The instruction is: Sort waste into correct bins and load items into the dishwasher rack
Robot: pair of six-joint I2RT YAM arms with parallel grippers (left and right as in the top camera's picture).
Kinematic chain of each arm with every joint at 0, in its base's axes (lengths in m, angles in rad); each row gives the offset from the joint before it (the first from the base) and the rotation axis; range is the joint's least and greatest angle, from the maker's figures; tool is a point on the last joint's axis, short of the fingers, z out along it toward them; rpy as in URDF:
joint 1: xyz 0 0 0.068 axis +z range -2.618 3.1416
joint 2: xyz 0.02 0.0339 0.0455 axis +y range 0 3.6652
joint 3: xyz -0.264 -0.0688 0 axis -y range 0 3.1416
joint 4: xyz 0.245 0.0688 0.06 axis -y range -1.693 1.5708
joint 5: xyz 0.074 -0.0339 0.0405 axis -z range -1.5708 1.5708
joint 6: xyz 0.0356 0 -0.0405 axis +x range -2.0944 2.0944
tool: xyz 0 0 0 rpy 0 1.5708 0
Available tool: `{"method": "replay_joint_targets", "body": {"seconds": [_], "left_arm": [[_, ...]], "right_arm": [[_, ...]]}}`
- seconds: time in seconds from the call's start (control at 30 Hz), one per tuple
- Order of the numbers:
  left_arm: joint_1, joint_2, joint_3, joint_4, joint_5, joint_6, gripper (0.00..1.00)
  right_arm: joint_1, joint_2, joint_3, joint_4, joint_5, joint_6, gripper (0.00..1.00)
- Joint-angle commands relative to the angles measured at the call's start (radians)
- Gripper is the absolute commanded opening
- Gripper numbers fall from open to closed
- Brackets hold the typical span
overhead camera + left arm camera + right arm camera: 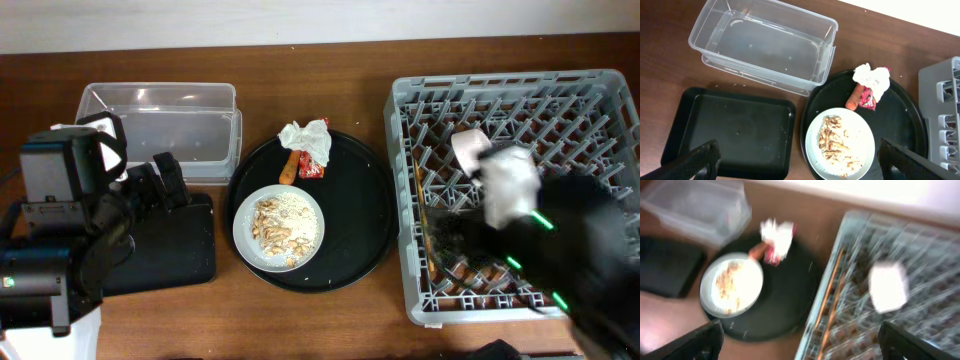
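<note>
Right gripper (800, 332) hangs over the dishwasher rack (600, 95) on the right, jaws spread wide with nothing between them (its own view is badly blurred). A pale bowl (468, 146) and the chopsticks (829, 297) lie in the rack. Left gripper (797, 150), likewise spread and empty, hovers above the flat black tray (730, 125), near left. The plate (242, 232) of rice (278, 225) sits on the round tray (360, 220), with tissue (305, 138), red wrapper (312, 168) and carrot piece (289, 166) at its far edge. Loading looks partly done. The next move probably calls for a fine pinch on the small waste, carried left to the clear tub (160, 105).
</note>
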Motion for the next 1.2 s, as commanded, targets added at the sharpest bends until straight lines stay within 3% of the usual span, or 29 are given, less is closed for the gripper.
{"method": "replay_joint_targets", "body": {"seconds": [0.0,0.13,0.37,0.63,1.0,1.17], "left_arm": [[0.003,-0.001,0.01,0.0,-0.014,-0.013,0.99],[0.003,-0.001,0.01,0.0,-0.014,-0.013,0.99],[0.003,-0.001,0.01,0.0,-0.014,-0.013,0.99],[0.003,-0.001,0.01,0.0,-0.014,-0.013,0.99],[0.003,-0.001,0.01,0.0,-0.014,-0.013,0.99],[0.003,-0.001,0.01,0.0,-0.014,-0.013,0.99]], "right_arm": [[-0.063,-0.121,-0.056,0.09,0.049,-0.129,0.98],[-0.164,-0.255,-0.229,0.206,0.027,-0.137,0.98],[-0.364,-0.576,-0.766,0.485,-0.085,-0.136,0.98],[-0.42,-0.883,-1.214,0.789,-0.187,-0.136,0.98],[-0.419,-0.924,-1.481,1.153,-0.233,-0.136,0.98],[-0.419,-0.924,-1.481,1.15,-0.232,-0.137,0.98]]}}
